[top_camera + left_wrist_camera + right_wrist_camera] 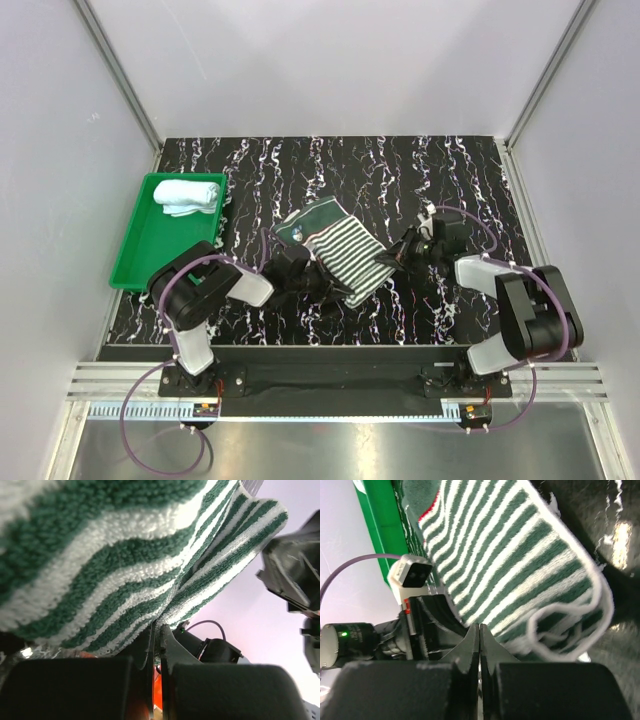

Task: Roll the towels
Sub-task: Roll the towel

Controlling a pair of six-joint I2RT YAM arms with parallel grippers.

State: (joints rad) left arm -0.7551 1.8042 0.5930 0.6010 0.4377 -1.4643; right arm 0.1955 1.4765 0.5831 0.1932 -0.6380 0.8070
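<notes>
The striped towel (340, 250) lies partly folded mid-table, green and white up close (125, 570) (520, 565). My left gripper (303, 270) (159, 627) is under its near-left edge, shut, with the cloth running down between the jaws. At its right edge my right gripper (393, 257) (480, 626) has its jaws pressed together on the towel's rim, beside a loose curled hem (560, 625). The light blue towel (187, 196) sits rolled up at the far end of the green tray (130, 255).
The green tray stands at the table's left edge, and its rim (375, 510) shows past the towel. The left arm's wrist camera (412, 575) is close to my right gripper. White walls enclose the black marbled table (400, 170).
</notes>
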